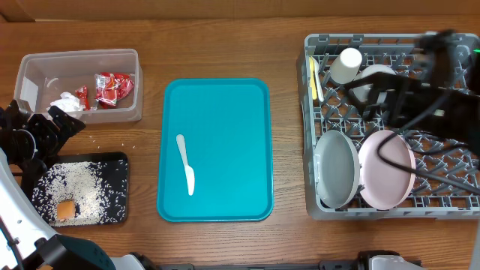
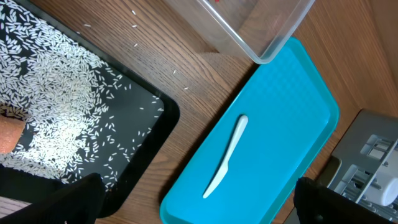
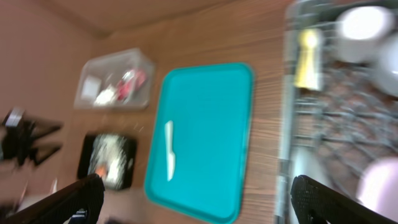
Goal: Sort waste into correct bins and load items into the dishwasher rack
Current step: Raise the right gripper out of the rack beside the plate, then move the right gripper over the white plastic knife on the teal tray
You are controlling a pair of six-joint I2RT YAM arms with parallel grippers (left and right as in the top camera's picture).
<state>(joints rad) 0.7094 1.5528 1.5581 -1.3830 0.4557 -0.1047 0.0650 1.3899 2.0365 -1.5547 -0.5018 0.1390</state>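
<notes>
The clear tub [image 1: 79,82] at the back left holds red wrappers [image 1: 112,88] and a white napkin [image 1: 66,101]. The black tray [image 1: 116,191] in front of it holds rice [image 1: 79,187] and an orange cube [image 1: 66,210]. A white plastic knife [image 1: 185,163] lies on the teal tray [image 1: 225,135]. The grey rack [image 1: 309,150] at the right holds two plates [image 1: 336,169], a cup [image 1: 346,65], a bowl [image 1: 373,79] and yellow cutlery [image 1: 313,79]. My left gripper [image 2: 199,205] is open and empty, between tub and black tray [image 2: 155,118]. My right gripper [image 3: 199,202] is open and empty above the rack [image 3: 292,124].
A few loose rice grains lie on the wood between the tub [image 2: 261,37] and the black tray. The right wrist view is blurred. The knife also shows in the left wrist view [image 2: 227,155] and the right wrist view [image 3: 169,158].
</notes>
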